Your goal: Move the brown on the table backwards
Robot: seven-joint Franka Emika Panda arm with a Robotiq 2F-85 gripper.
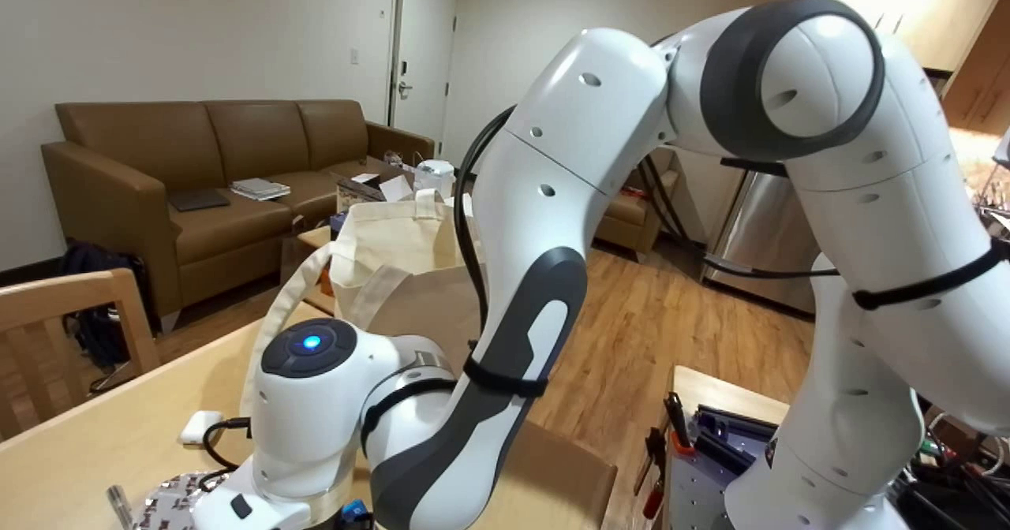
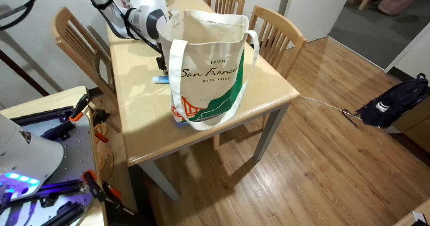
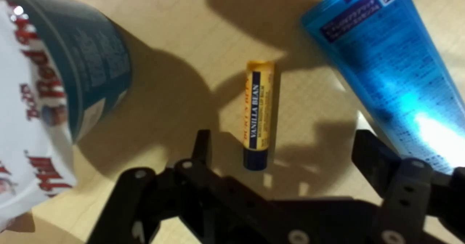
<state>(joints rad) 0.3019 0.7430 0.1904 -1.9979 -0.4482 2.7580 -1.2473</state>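
Below my spread end effector [image 3: 283, 150] lies a Vanilla Bean lip balm [image 3: 256, 113]; lowering could clip the blue tube [image 3: 392, 71] at right. Farther, the San Francisco tote bag [image 2: 210, 66] stands near the edge of the surface [image 2: 147, 137]; bumping might topple it.

Cream tote bag [image 2: 211, 74] | upright, top open | loop handle [image 2: 175, 74] drooping | near edge of light-wood table [image 2: 144, 132]
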